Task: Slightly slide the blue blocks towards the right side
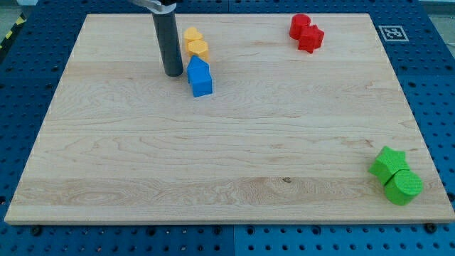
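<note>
Handless, my tip (173, 73) rests on the wooden board (213, 156) over blue pegboard (434, 57), just left of 2 blue blocks (200, 77).

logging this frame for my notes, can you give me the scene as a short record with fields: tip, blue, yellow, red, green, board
tip: my tip rests on the board just to the view's left of the blue blocks
blue: blue blocks, two pressed together, upper left area
yellow: yellow blocks, a pair just above the blue ones, close or touching
red: red blocks, a pair near the view's top right
green: green blocks, a star-like one and a round one, bottom right corner
board: wooden board on a blue pegboard table
</note>
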